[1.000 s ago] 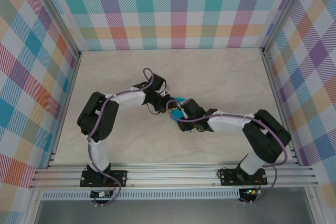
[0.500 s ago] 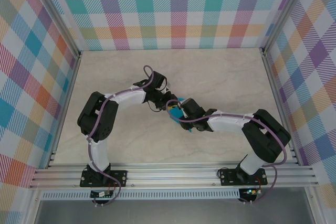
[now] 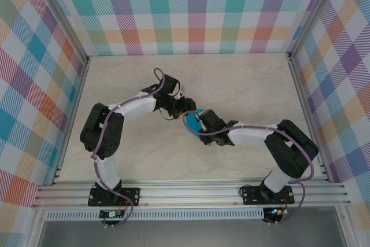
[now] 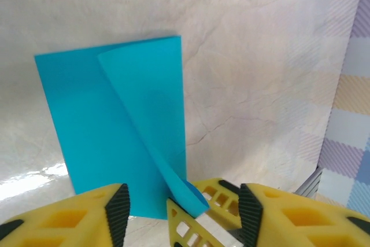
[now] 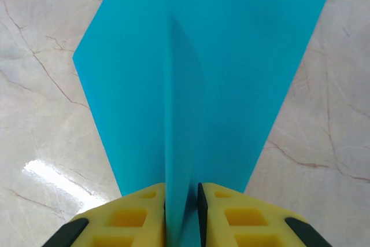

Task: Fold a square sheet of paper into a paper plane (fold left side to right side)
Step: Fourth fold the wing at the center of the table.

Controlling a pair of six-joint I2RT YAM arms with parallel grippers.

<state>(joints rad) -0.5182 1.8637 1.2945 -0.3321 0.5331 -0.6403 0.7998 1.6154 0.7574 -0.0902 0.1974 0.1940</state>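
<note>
The turquoise sheet of paper point(image 4: 110, 125) lies near the middle of the surface point(image 4: 260, 56), between the two arms, and it is not flat. One layer rests on the surface, while another part rises from the far edge in a soft curve and narrows towards the near corner. The right hand point(image 5: 182, 198) is clenched on that raised part. Its two yellow fingers are pressed close together with the thin paper standing on edge between them, so the sheet spreads away from the grip like a ridge. Holding the corner up like this probably keeps the loose layer under control, so it can be carried across and laid edge to edge before any crease is pressed. The left hand point(image 4: 183, 201) is released, with its fingers standing wide on either side of the pinched corner and gripping nothing. It sits just beside the right hand, raised above the sheet, and seems well placed to pin the lower layer or flatten the fold. The side-to-side fold looks begun but not finished, since the upper layer is still curved and no sharp crease shows.
</note>
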